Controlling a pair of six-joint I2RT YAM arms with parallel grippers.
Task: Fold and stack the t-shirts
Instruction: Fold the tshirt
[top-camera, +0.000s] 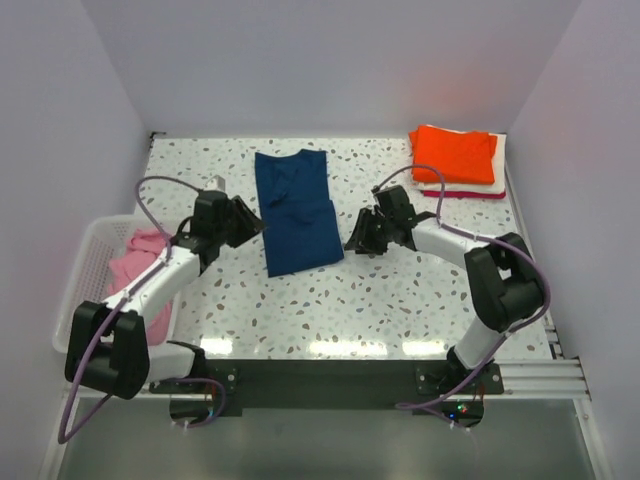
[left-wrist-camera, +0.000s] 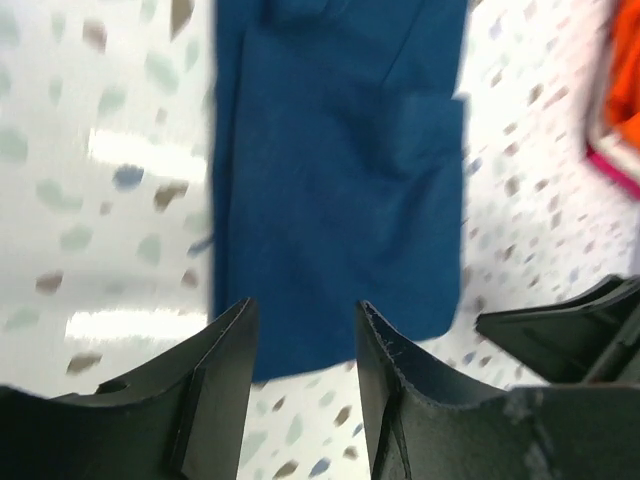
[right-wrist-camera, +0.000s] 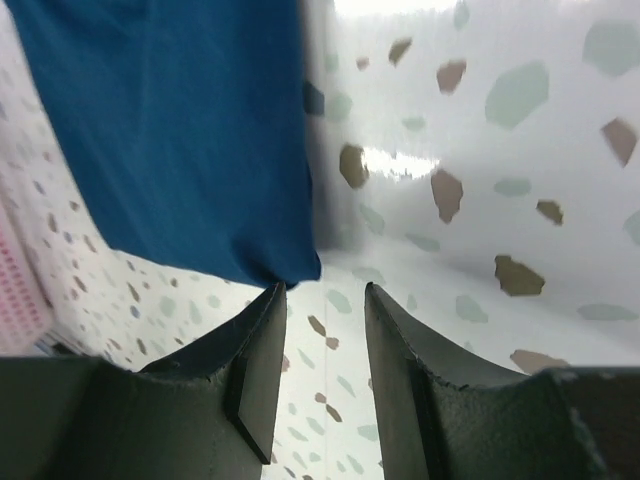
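A: Left gripper (left-wrist-camera: 305, 345)?
B: Jaws parted, nothing between them. It sits just beside the left long edge of the navy blue cloth t-shirt (top-camera: 298, 212), with no contact seen.
A: Right gripper (right-wrist-camera: 320, 340)?
B: Jaws also parted, empty. The shirt's near right corner lies just off one fingertip (right-wrist-camera: 268, 300). Whether they touch cannot be told.
A: How does the shirt lie?
B: Folded into a long narrow strip, mid-surface on the speckled white table (top-camera: 400, 290). Its long axis runs from far edge to near edge, slightly slanted, collar end toward the far edge.
A: Others?
B: A folded orange cloth t-shirt (top-camera: 455, 152) lies atop a white one (top-camera: 502, 165) and a red one (top-camera: 475, 194) in the far right corner. A crumpled pink cloth t-shirt (top-camera: 135, 255) is in the white slatted plastic basket (top-camera: 78, 285) at the left edge.
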